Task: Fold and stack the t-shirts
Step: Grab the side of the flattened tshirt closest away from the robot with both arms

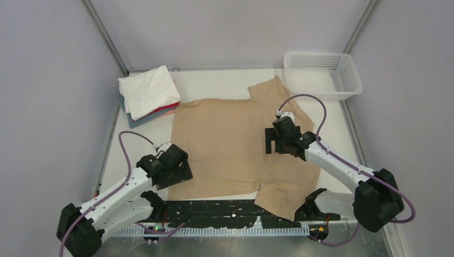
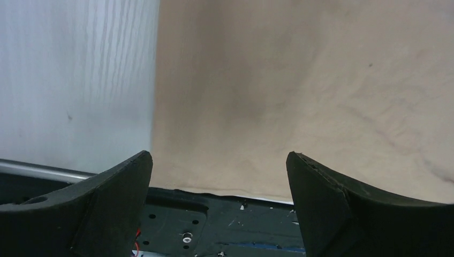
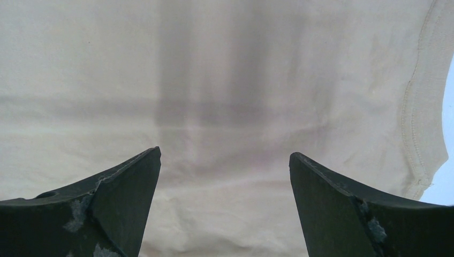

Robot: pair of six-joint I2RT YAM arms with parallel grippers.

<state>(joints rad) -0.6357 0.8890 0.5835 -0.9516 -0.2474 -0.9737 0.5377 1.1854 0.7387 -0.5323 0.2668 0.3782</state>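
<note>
A tan t-shirt [image 1: 230, 144] lies spread flat across the middle of the table, one sleeve toward the back right and one hanging over the near edge. At the back left sits a stack of folded t-shirts [image 1: 147, 93], white on top with red/pink and grey-blue edges below. My left gripper [image 1: 179, 172] hovers open over the shirt's near-left corner; in the left wrist view [image 2: 218, 155] the tan cloth [image 2: 300, 96] and its hem lie between the spread fingers. My right gripper [image 1: 273, 141] stands open above the shirt's right side [image 3: 225, 152], with only cloth [image 3: 225, 80] beneath it.
A white mesh basket [image 1: 324, 75] stands at the back right corner. A black base plate [image 1: 214, 211] runs along the near edge under the shirt's hem. Bare white table [image 2: 75, 80] shows to the left of the shirt. Grey walls enclose both sides.
</note>
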